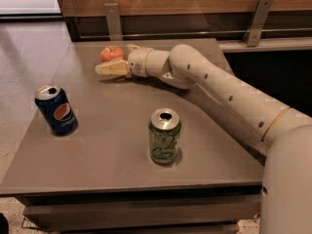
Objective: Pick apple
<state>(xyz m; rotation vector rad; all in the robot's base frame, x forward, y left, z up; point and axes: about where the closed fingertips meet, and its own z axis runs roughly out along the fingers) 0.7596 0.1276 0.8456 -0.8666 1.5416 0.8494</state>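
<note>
The apple [111,53], small, round and orange-red, sits on the far left part of the brown table [112,165]. My gripper [108,62] reaches in from the right at the end of the cream arm [224,94] and is open around the apple. The near finger [110,68] lies along the apple's front side. The far finger is mostly hidden behind the apple. The apple rests on the table.
A blue Pepsi can [56,109] stands at the table's left edge. A green can [165,136] stands near the front middle. A wooden wall with metal brackets [113,21] runs behind the table. Pale floor [24,52] lies to the left.
</note>
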